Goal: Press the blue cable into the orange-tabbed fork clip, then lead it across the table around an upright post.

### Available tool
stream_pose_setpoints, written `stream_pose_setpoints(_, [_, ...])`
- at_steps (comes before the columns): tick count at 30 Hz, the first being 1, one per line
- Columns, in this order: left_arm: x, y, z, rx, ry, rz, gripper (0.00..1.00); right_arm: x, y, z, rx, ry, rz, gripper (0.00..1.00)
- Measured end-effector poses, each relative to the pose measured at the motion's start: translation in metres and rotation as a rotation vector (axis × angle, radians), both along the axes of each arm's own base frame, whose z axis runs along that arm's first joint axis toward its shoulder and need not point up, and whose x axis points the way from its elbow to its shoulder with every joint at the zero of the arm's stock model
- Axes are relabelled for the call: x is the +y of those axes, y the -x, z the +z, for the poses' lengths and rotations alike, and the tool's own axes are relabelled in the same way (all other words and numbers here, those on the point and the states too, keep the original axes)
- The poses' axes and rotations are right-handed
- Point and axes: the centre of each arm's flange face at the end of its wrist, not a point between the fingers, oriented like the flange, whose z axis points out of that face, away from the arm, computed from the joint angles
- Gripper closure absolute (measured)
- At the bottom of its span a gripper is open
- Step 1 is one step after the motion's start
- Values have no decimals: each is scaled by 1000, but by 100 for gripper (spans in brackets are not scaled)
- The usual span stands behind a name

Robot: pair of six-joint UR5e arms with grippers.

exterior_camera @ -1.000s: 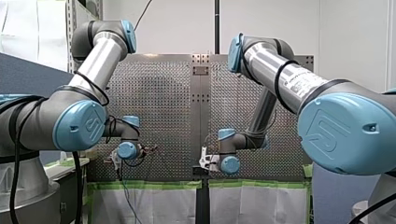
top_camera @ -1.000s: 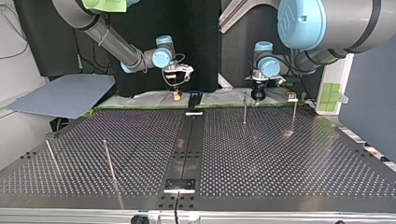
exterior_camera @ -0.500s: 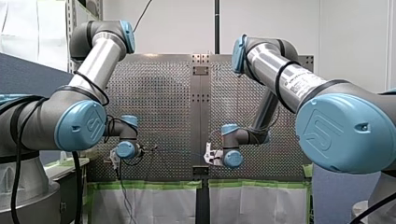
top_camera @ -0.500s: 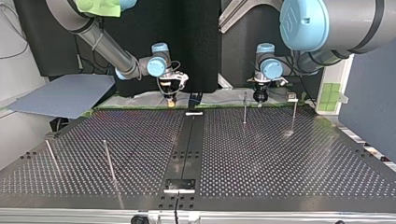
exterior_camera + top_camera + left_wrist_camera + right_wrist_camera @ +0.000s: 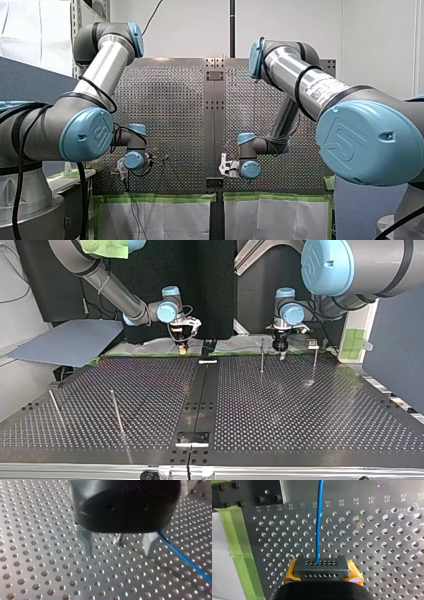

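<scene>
The thin blue cable (image 5: 319,525) vanishes between the yellow-padded fingers (image 5: 291,571) of my right gripper (image 5: 322,566), its next stretch hidden, its far end cut off. Beside my left gripper (image 5: 118,552) it slips behind one metal finger (image 5: 150,541) and runs out of view

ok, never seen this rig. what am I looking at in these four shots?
Two robot arms work at a perforated table. The front view looks out from behind them; the top view faces them from across the table, so sides swap. The other two come from cameras on the wrists. My right pincer, with yellow pads, has a dark grey block between its fingers, and the blue cable runs into it. My left pincer is open and empty; the cable runs past one metal finger. Thin upright posts stand on the table.
</scene>
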Motion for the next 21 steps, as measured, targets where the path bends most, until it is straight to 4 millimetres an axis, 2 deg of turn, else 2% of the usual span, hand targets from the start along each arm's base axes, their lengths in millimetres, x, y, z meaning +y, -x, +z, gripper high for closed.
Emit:
stream_pose_setpoints(10, [1, 19, -10, 115, -98, 43, 0, 1, 1, -1, 5, -8, 0, 100])
stream_pose_setpoints(21, [-9, 84, -34, 319, -97, -54, 0, 0, 1, 0, 2, -7, -2, 100])
